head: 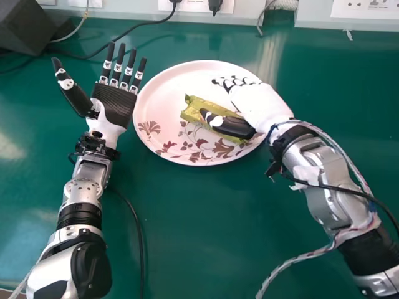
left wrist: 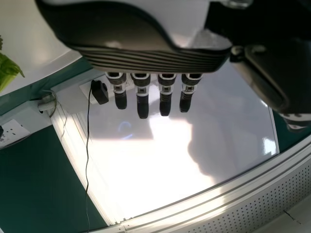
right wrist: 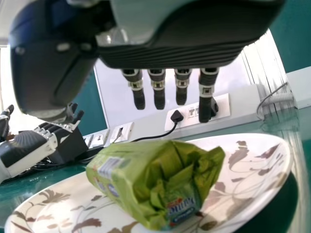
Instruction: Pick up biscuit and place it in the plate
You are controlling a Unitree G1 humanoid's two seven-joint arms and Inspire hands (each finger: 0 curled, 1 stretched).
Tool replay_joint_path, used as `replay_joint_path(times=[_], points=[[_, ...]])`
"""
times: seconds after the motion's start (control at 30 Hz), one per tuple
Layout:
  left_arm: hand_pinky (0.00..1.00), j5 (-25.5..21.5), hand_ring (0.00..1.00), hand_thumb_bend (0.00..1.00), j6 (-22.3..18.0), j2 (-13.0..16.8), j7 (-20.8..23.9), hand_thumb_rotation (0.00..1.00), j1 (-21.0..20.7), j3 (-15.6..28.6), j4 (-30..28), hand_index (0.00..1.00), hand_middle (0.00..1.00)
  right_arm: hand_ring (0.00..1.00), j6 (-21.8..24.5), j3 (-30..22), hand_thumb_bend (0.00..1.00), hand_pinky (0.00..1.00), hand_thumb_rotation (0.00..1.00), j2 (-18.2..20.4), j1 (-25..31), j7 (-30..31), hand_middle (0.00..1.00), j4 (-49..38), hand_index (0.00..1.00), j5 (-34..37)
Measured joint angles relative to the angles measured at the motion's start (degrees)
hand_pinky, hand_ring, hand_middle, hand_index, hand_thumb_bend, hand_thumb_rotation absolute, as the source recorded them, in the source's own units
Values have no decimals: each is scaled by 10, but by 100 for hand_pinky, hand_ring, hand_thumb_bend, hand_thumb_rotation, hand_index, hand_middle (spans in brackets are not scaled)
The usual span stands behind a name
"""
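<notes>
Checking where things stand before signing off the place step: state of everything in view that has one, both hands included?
Biscuit packet: lying on the plate, wrapper crumpled at one end; can't tell if sealed.
Plate: face up on the green table.
Right hand: open, fingers straight, over the plate.
Left hand: open, palm up, beside the plate.
Black plug: in the wall socket panel.

- Green tabletop [head: 193, 249], spread across the head view
- Dark box [head: 26, 26], upper left corner
- Black cable [head: 144, 23], curving from upper left toward top centre
- Black plug [head: 216, 4], top centre
- White socket panel [head: 365, 9], upper right corner
- Glossy pale board [left wrist: 233, 131], in the left wrist view
</notes>
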Motion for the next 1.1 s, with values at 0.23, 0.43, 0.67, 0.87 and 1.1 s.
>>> replay_joint_path(times=[0.23, 0.43, 0.67, 0.87, 1.1], points=[[97, 0, 95, 100, 5, 1, -4, 97, 0, 0, 0, 100, 100, 99, 12, -10, 73, 83, 100, 0, 16, 0, 100, -33, 100, -4], [100, 1, 95, 100, 7, 1, -11, 94, 0, 0, 0, 100, 100, 100, 26, -27, 73, 86, 100, 5, 43, -2, 100, -83, 100, -5], [98, 3, 96, 100, 5, 3, -12, 94, 0, 1, 7, 100, 100, 100, 44, -61, 73, 93, 100, 23, 84, -13, 100, -157, 100, -3], [95, 3, 98, 100, 2, 8, -17, 96, -2, 4, 19, 100, 100, 100, 51, -79, 71, 94, 100, 33, 121, -23, 100, -219, 100, -9], [95, 16, 95, 100, -12, 20, -18, 93, -14, 6, 59, 100, 100, 100, 58, -92, 69, 94, 95, 56, 169, -39, 100, -278, 100, -31]])
